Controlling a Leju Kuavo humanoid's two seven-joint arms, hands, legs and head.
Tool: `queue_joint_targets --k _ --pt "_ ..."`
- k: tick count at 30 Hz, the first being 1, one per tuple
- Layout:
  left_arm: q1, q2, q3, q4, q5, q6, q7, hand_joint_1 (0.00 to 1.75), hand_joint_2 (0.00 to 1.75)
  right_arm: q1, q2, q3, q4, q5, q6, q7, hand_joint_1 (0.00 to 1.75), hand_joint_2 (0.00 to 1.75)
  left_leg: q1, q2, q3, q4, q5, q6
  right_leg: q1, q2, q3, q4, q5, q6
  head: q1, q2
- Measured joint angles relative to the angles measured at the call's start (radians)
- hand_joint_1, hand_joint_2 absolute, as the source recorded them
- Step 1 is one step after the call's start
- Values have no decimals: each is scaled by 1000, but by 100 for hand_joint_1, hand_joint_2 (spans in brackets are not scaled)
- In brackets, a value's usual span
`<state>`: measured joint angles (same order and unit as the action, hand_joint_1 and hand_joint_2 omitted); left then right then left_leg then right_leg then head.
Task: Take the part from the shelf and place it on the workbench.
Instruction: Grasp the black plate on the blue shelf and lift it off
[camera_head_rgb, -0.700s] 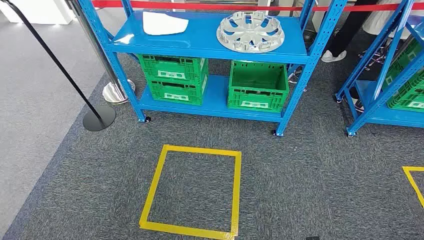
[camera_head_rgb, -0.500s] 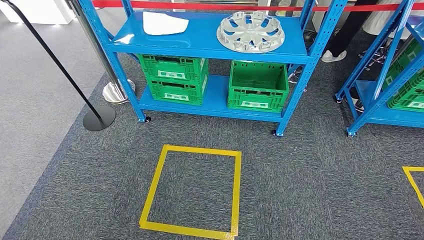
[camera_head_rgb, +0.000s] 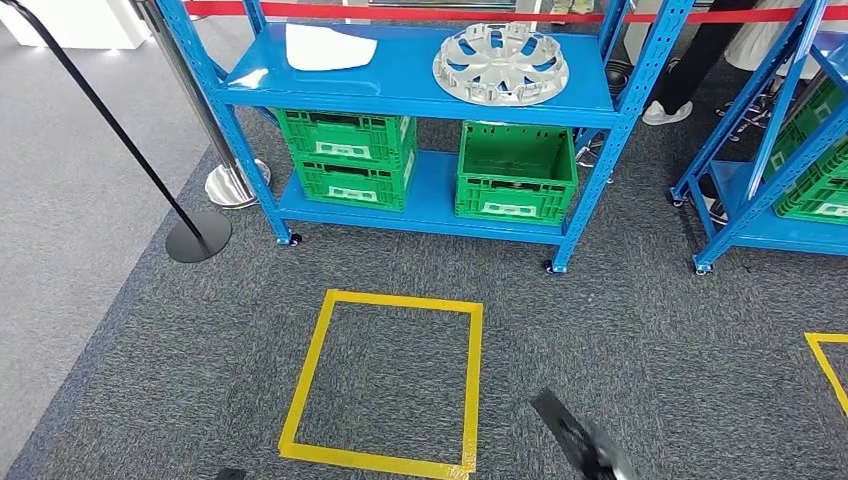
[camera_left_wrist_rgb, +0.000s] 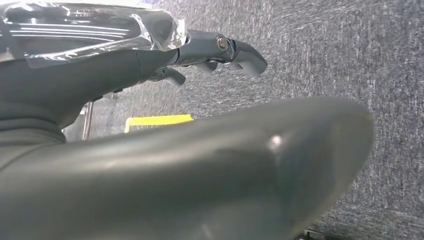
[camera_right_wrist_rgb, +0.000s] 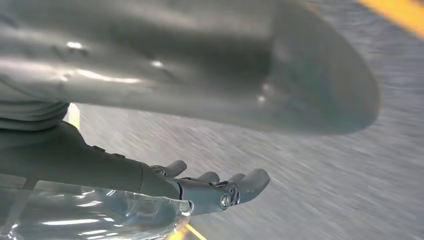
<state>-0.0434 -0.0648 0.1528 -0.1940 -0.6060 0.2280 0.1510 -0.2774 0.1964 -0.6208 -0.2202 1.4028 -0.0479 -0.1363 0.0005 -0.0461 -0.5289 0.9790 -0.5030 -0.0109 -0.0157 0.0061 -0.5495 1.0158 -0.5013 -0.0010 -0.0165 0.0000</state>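
Head view: a blue shelf rack (camera_head_rgb: 420, 85) stands on dark grey carpet (camera_head_rgb: 620, 330). The part, a silver wheel cover (camera_head_rgb: 501, 64), lies flat on the rack's top shelf toward its right end, just short of the right front upright. A white sheet (camera_head_rgb: 328, 46) lies near the left rear corner of the same shelf. On the bottom shelf sit two stacked green crates (camera_head_rgb: 350, 157) at the left end and a single open green crate (camera_head_rgb: 517, 170) at the right end. A second blue rack (camera_head_rgb: 770, 170) holding green crates stands to the right. A stanchion post with a chrome base (camera_head_rgb: 232, 184) and a black round base (camera_head_rgb: 198, 236) stand left of the first rack. A yellow tape square (camera_head_rgb: 388, 380) marks the carpet in front of the rack. A dark blurred shape, the right hand (camera_head_rgb: 582, 442), enters at the lower edge, right of the square.

Left wrist view: the left hand (camera_left_wrist_rgb: 215, 50) hangs above the carpet, fingers (camera_left_wrist_rgb: 247, 54) extended and loosely apart, holding nothing.

Right wrist view: the right hand (camera_right_wrist_rgb: 210, 187) is over blurred carpet, fingers (camera_right_wrist_rgb: 252, 182) extended and slightly curled, holding nothing.
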Motion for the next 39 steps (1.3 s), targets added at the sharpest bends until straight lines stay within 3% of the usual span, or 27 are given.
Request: queue_joint_targets --k 6,15,21,27,35,39 --pt "-13 -8 -22 7 -45 -11 12 0 0 -156 54 128 0 46 26 -20 0 0 0 0 0 0 0 0 0 0 0 0 0 0 0 0" --pt "-17 -10 -32 10 -63 -14 16 0 0 -218 72 181 0 54 35 -27 0 0 0 0 0 1 0 0 0 0 0 0 0 0 0 0" --pt "-35 -13 -72 20 -143 -32 36 0 0 -523 103 378 -31 42 27 -41 0 0 0 2 -1 3 2 0 0 3 1 1 3 1 0 0" --pt "-45 -13 -98 24 -198 -58 50 0 0 -676 75 443 -51 10 -23 -34 0 0 0 2 -1 4 2 1 0 3 1 1 3 2 0 0" --pt "-47 -13 -111 26 -229 -66 54 0 0 -738 51 483 -55 -19 -43 -41 0 0 0 2 -1 4 2 1 0 4 2 1 3 2 0 0" --pt "-48 -13 -111 26 -233 -66 49 0 0 -741 55 499 -55 -20 -10 -59 0 0 0 2 -1 4 2 1 0 4 2 1 3 2 0 0"
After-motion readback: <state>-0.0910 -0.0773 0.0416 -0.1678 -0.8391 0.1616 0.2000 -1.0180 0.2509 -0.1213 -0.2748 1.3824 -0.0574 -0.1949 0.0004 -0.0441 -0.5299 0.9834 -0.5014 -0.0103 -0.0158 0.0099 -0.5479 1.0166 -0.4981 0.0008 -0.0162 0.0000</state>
